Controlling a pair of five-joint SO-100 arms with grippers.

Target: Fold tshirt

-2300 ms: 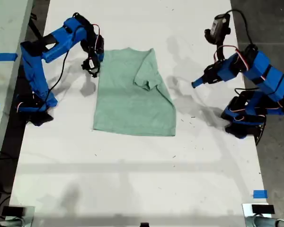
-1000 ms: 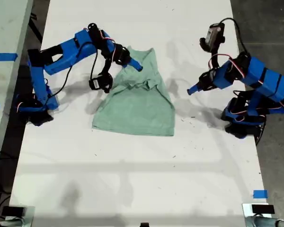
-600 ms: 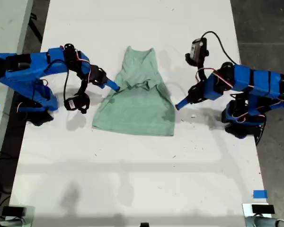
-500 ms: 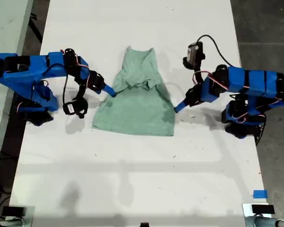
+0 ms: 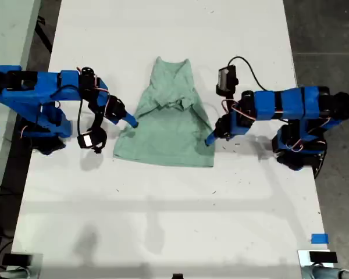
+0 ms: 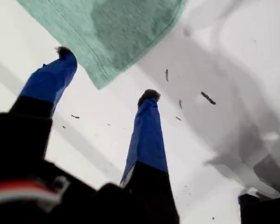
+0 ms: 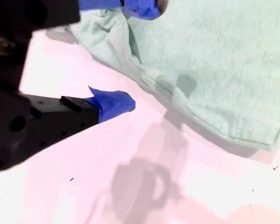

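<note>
Tshirt (image 5: 168,125), pale mint-green soft cloth, partly folded, centre of white table (image 5: 163,215), exterior view. First pincer (image 6: 105,74) spread wide at hem corner; second pincer (image 7: 142,56) spread wide over side edge.

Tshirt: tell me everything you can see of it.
The tshirt is pale mint-green, plain soft cloth, lying on the white table, upper sides folded inward, wrinkled there, hem toward the exterior view's bottom. My first pincer stands open at one hem corner; my second pincer open astride its side edge.

Bare table (image 5: 163,215) all round tshirt (image 5: 168,125); nothing blocks approach.
</note>
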